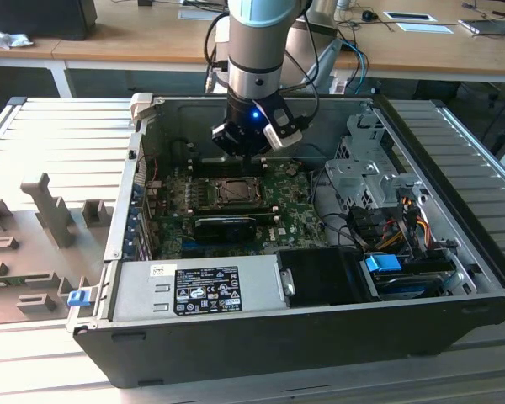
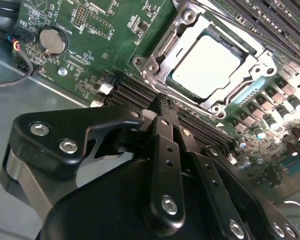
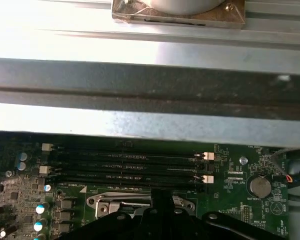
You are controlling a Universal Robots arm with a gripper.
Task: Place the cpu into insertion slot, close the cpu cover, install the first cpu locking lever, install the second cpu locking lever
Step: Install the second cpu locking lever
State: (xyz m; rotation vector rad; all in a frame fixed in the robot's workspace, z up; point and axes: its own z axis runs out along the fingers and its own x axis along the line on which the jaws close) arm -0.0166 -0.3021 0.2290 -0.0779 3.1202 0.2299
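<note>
The cpu (image 2: 205, 67) lies flat in its socket on the green motherboard, its silver-grey top showing through the square cut-out. The cpu cover (image 2: 162, 47), a grey metal frame, lies down around it. How the locking levers stand I cannot tell. My gripper (image 2: 162, 102) hovers just off the socket's edge, over the memory slots, its black fingers (image 2: 165, 150) pressed together with nothing between them. In the exterior view the gripper (image 1: 251, 151) hangs inside the open computer case, just behind the socket (image 1: 236, 192). In the first wrist view the gripper's tip (image 3: 162, 197) points at the socket frame (image 3: 120, 202).
Memory slots (image 3: 125, 162) run between the socket and the case's back wall (image 3: 140, 95). A coin battery (image 2: 52, 40) sits on the board near black cables. The power supply (image 1: 198, 290) fills the case's front, with a drive cage (image 1: 362, 168) and coloured cables (image 1: 404, 219) at the exterior view's right.
</note>
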